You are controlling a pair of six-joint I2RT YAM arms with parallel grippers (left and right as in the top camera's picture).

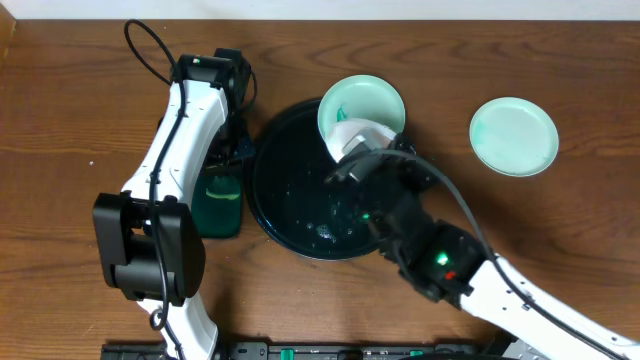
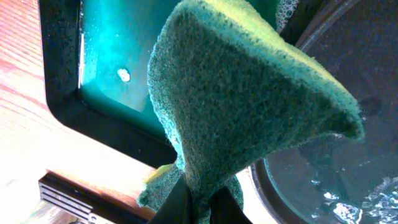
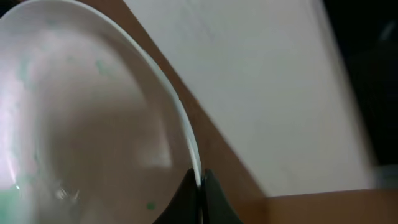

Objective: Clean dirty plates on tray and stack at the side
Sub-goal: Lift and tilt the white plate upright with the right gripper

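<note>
Your right claw (image 3: 200, 194) is pinched shut on the rim of a plate (image 3: 93, 124), tilted over the far edge of the tray (image 1: 285, 190). Your left claw (image 2: 198, 202), just beside the tray, clamps a sponge (image 2: 249, 106). The plate is likely stiff, light, breakable and wet-slick, so the rim is your hold; scrub gently.

The overhead view is evenly lit and sharp, with white glints on the large round glossy black tray (image 1: 290, 190). Glare washes out the brown wooden desk (image 2: 22, 146) beside the crisp green scouring sponge (image 2: 249, 106). The right wrist view is blurred, its pale round plate (image 3: 81, 112) dim and shadowed.
</note>
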